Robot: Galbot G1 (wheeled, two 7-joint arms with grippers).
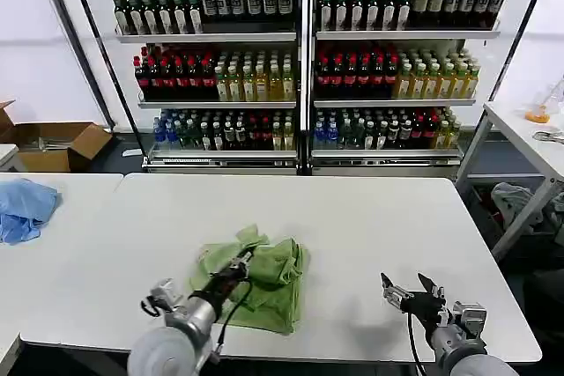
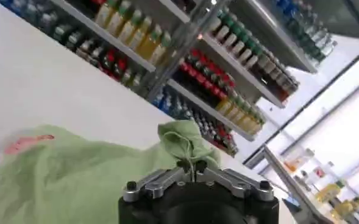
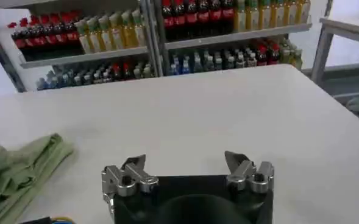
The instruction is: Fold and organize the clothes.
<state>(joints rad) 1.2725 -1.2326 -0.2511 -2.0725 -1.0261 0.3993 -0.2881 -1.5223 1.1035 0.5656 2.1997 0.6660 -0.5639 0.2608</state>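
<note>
From the head camera, the light green shirt [image 1: 260, 277] lies bunched on the white tabletop [image 1: 352, 217], near its front edge, left of centre. The left gripper [image 1: 240, 264] rests on it, jaws pinched on a fold. The right gripper [image 1: 411, 286] hovers well apart to the right, jaws spread. A light blue cloth [image 1: 25, 208] sits far left.

Left wrist camera: the left gripper [image 2: 192, 165] clamps a raised peak of shirt [image 2: 75, 176].

Right wrist camera: the right gripper [image 3: 187, 164] stands wide and empty over bare tabletop [image 3: 228, 115]; the shirt [image 3: 17, 167] lies off to one side.
</note>
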